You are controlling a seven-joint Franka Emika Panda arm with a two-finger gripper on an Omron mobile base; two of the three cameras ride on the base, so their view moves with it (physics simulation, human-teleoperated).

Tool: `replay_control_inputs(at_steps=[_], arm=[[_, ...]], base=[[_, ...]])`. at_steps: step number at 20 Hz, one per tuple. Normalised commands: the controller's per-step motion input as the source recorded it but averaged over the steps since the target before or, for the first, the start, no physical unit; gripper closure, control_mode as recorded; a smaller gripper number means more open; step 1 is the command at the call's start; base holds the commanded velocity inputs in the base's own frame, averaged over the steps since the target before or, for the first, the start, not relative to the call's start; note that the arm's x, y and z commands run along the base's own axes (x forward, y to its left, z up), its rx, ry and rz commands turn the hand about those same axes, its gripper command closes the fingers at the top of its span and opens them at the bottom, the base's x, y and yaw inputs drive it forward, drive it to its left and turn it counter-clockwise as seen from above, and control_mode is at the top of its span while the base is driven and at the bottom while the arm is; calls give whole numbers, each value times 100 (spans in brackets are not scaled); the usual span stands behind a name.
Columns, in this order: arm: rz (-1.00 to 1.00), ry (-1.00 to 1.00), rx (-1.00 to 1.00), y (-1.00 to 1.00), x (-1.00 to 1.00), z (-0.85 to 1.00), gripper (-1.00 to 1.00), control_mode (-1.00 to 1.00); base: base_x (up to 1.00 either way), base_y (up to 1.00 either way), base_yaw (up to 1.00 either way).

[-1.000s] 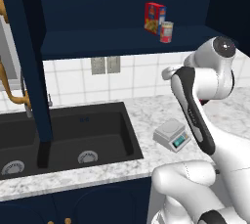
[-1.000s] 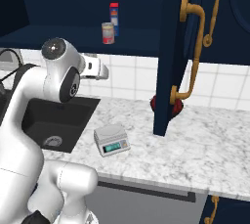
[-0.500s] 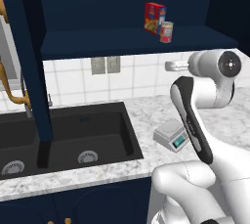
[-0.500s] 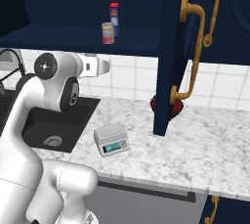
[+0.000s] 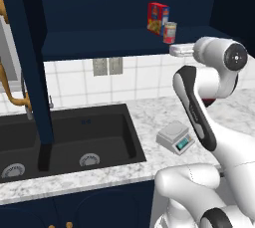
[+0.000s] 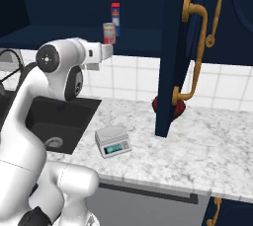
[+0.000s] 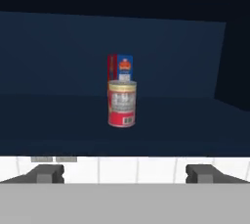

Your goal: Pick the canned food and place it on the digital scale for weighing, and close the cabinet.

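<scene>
Canned food (image 7: 122,103) upright in open cabinet (image 6: 174,67), digital scale (image 5: 175,138) seemingly bare

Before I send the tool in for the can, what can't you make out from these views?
- Box: hand view, its lower part hidden behind the canned food.
- Label text on the can: too small and blurred in every view.
- Digital scale display: reading too small.
- Red object on the counter: right base view, mostly hidden by the open cabinet door.
- Tool: open, just the fingertips show.
</scene>
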Motion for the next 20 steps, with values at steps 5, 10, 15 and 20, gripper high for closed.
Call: replay_control_inputs(at_steps=[5, 10, 15, 20], arm=[[-1, 0, 0, -5, 14, 9, -100, -100], [0, 0, 0, 0, 16, 0, -100, -100], [0, 0, 0, 0, 39, 0, -100, -100], [0, 0, 0, 5, 34, 0, -100, -100]], base=[[0, 0, 0], [0, 0, 0], [0, 0, 0], [0, 0, 0]])
